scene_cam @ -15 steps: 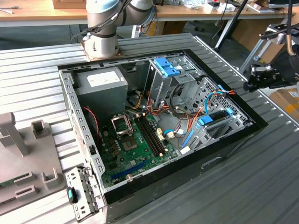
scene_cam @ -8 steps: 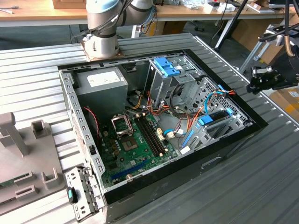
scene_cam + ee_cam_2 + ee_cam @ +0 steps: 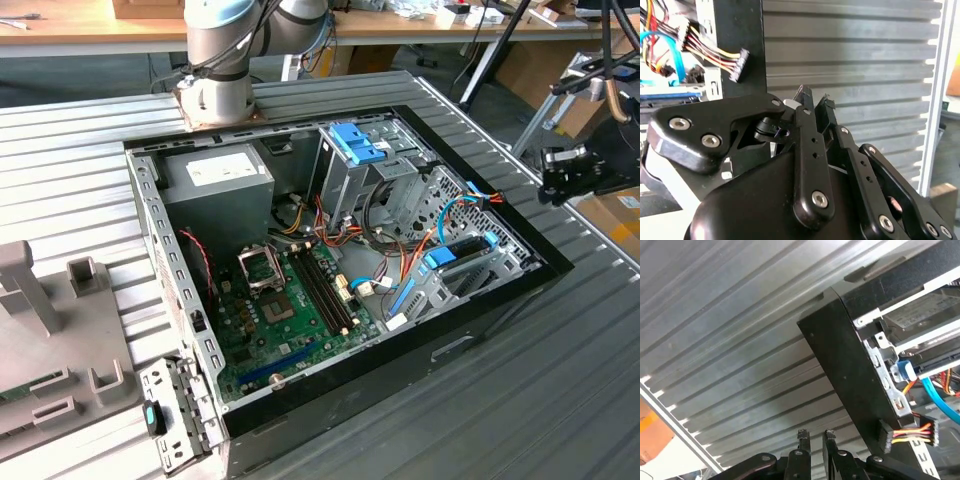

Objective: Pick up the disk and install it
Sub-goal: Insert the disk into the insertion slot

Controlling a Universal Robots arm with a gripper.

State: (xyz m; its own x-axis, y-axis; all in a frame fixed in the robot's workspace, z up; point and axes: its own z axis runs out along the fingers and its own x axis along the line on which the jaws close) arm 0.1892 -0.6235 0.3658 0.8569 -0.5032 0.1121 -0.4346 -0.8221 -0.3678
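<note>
One empty gripper (image 3: 815, 436) hangs over the ridged metal table (image 3: 715, 340), just outside a corner of the open computer case (image 3: 850, 365). Its two fingers are all but closed, with a thin slit between them and nothing in their hold; the second wrist view shows the same pinched stance.

The disk (image 3: 463, 251) lies inside the case, on the drive cage at the exterior view's right end, well apart from the gripper. It sits with its broad dark face up and bright blue rails along its sides. Its long axis seems to run across the exterior view, rising a little toward that view's right, roughly along the case's near wall. Whether it is seated home in the cage or only resting there cannot be told from here.

A loose power connector (image 3: 910, 434) on yellow, red and black wires dangles at the case's edge, near the gripper.

By the look of it, the job stands at the approach — no contact with the disk is made. Any grasp would call for fingers spread wider than the drive's short side and lined up square to the blue rails — and for a path clear of the dangling connector and the blue data cable (image 3: 940, 401) by the cage.
</note>
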